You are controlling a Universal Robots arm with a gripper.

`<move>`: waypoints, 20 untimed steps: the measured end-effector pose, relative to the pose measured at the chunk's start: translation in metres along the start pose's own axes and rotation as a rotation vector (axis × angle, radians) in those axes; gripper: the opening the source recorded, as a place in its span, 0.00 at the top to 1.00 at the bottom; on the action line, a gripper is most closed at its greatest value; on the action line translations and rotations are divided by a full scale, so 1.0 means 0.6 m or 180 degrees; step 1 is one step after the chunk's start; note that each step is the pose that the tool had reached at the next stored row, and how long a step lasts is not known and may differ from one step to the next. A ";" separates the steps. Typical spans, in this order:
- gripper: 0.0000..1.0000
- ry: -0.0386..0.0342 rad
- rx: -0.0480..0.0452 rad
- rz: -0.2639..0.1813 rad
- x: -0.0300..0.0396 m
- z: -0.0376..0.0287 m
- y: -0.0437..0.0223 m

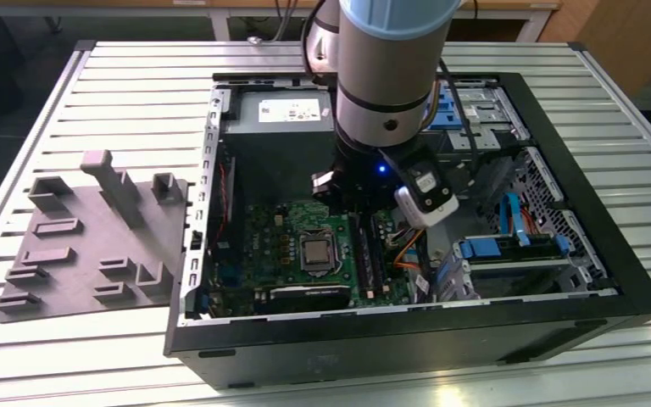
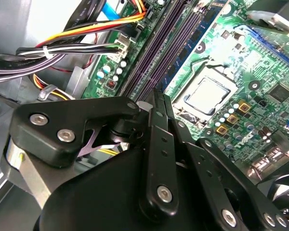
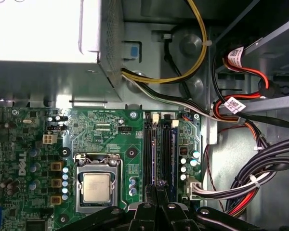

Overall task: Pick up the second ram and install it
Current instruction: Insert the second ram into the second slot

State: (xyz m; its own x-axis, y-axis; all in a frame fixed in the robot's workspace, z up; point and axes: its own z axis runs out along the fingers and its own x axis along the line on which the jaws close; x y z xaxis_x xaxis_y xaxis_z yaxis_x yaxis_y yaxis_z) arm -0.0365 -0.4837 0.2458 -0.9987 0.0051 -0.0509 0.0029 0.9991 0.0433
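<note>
Arm is reaching down into the open computer case [image 1: 597, 254] lying on the slatted table [image 1: 133, 85], with the gripper [image 3: 160, 192] hanging directly over the memory slots [image 3: 156, 149] of the green motherboard [image 3: 101, 139]. The jaws are standing closed: in both wrist views the two fingers [image 2: 160, 108] are running pressed together into one thin black blade with no gap between them, the tip sitting at the slots. Whether anything thin is pinched between them, I cannot tell. One dark stick, which I take for the second ram [image 3: 173, 154], is sitting upright in the slot row just beside the fingertips, on the side away from the processor; whether the fingers are touching it is not clear. Counting around the slots: roughly four parallel slot strips, one silver processor [image 3: 96, 187] in its socket near them, one metal power supply box [image 3: 43, 33] beyond the board's edge, and a bundle of yellow, red and black cables [image 3: 241, 183] trailing on the far side of the slots from the processor. Outside the case, well apart from the slots, one grey moulded fixture tray [image 1: 88, 246] is lying on the table with its holders bare.
</note>
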 end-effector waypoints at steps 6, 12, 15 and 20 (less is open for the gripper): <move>0.88 -0.0001 0.0001 0.0028 0.000 0.003 0.001; 0.88 -0.0002 0.0002 0.0048 0.000 0.005 0.003; 0.88 -0.0002 0.0002 0.0048 -0.001 0.007 0.004; 0.88 -0.0002 0.0002 0.0048 -0.001 0.008 0.005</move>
State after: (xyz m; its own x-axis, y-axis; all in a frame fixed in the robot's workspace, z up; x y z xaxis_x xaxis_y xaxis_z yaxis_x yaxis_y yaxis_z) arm -0.0358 -0.4804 0.2409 -0.9985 0.0201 -0.0510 0.0179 0.9989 0.0435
